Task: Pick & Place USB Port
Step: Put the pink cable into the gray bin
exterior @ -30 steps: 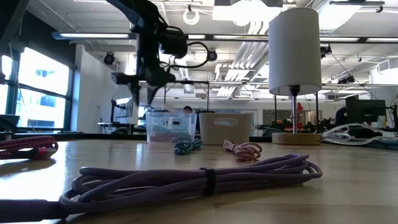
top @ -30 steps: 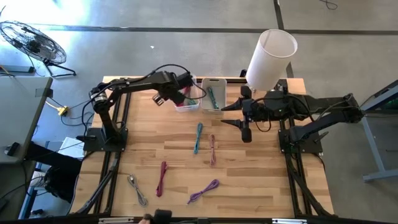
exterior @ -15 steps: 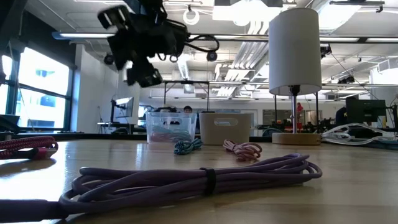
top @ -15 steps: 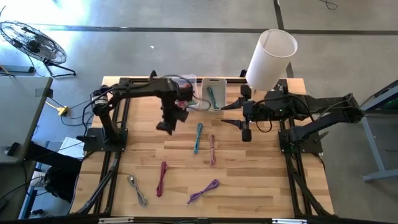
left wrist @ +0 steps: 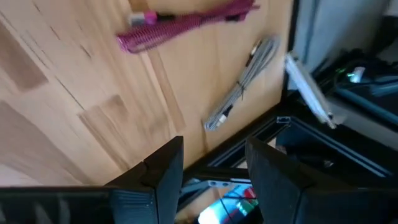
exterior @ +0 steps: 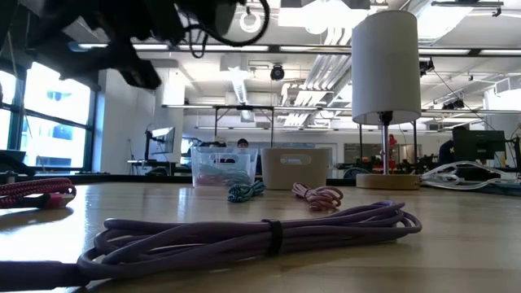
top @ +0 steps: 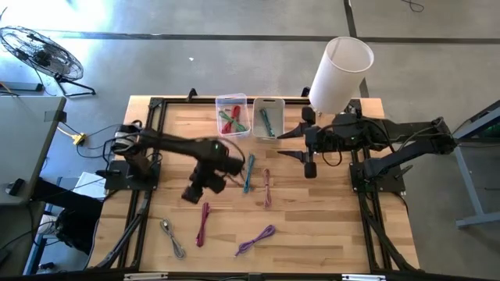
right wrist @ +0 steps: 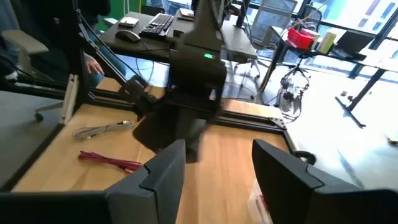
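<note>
Near the table's left front edge, a grey cable bundled and lying flat. Just beside it on the right, a magenta cable, stretched lengthwise on the wood. Above that magenta cable, the left gripper, raised off the table at the end of its outstretched arm, fingers spread apart with nothing between them; both the grey and the magenta cables visible past those fingers in the left wrist view. Farther right and toward the front, a purple cable, coiled and tied with a dark band, filling the foreground of the low view. Toward mid-table, a teal cable and, just beside it, a pink cable, both lying lengthwise and apart from each other. Along the far edge, a clear bin containing red and green cables, touching or nearly touching a white bin with a green cable inside. Right of the bins, the right gripper, hanging above the table, fingers wide apart and empty, pointing toward the left arm. Behind it, at the far right corner, a white lamp standing on its round base.
</note>
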Controlling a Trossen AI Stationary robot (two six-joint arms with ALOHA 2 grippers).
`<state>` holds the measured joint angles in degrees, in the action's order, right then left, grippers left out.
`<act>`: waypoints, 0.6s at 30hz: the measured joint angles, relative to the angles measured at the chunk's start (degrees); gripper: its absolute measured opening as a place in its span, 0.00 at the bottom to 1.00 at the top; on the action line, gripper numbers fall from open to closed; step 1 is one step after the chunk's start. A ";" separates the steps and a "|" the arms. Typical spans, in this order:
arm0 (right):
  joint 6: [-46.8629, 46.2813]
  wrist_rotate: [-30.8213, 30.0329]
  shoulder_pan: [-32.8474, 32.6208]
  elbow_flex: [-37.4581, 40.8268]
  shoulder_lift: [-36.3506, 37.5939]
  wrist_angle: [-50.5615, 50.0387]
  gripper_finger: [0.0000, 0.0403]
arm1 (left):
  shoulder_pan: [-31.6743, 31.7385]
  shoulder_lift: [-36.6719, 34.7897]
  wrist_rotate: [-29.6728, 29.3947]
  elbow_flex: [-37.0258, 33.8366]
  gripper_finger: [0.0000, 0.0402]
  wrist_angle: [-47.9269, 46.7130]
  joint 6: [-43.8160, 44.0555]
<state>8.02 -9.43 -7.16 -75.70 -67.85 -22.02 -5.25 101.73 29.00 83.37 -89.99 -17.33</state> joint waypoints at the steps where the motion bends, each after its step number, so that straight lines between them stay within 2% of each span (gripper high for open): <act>1: -0.37 0.61 0.00 0.00 0.00 0.00 0.44 | -1.47 0.00 -0.96 0.00 0.42 0.05 2.04; 7: -3.56 5.93 -0.25 0.00 0.00 0.00 0.44 | -8.24 0.00 -6.94 0.00 0.42 1.15 14.31; 12: -2.38 12.10 -3.97 0.00 0.00 0.04 0.44 | -13.36 0.00 -9.08 0.00 0.42 6.47 25.97; 15: 0.02 16.37 -7.23 0.00 0.20 -0.09 0.44 | -16.66 -1.13 -10.77 0.02 0.42 12.05 37.72; 18: 2.65 17.84 -10.52 0.00 0.99 -1.41 0.44 | -20.16 -3.05 -15.96 0.11 0.42 17.63 51.98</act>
<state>10.67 8.40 -17.67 -75.70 -66.86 -23.43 -25.41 98.68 13.04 83.48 -72.36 34.66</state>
